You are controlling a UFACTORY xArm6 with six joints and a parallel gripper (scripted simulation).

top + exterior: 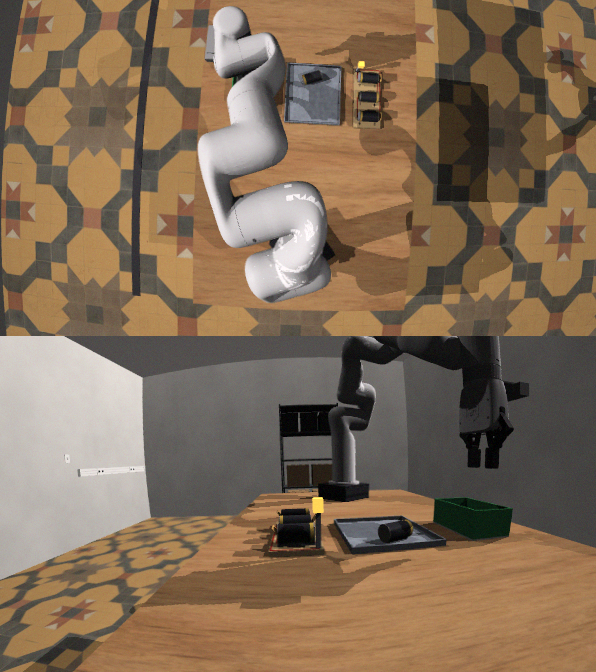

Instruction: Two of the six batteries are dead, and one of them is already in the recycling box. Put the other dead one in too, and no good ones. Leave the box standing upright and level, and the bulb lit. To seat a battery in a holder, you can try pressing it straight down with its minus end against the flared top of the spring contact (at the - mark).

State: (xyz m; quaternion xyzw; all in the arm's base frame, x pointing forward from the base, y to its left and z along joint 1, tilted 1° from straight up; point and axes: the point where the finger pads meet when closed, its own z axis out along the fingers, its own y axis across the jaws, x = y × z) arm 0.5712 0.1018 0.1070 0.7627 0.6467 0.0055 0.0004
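Note:
My gripper (pixel 483 458) hangs open and empty, high above the green recycling box (pixel 472 517) at the right of the table. In the top view the arm hides both the gripper and nearly all of the box. The box stands upright; its inside is hidden. One black battery (pixel 312 77) (pixel 394 530) lies on its side in the grey tray (pixel 313 107) (pixel 395 545). Three batteries (pixel 370 78) (pixel 368 96) (pixel 369 116) (pixel 294 531) sit in the holder board (pixel 368 125) (pixel 295 551) beside the tray. The yellow bulb (pixel 361 64) (pixel 317 505) at the board's end is lit.
The arm's base (pixel 343 490) stands at the far end of the wooden table (pixel 350 200) (pixel 400 616). A dark shelf (pixel 305 421) stands behind it by the wall. The tiled floor lies to the left of the table edge.

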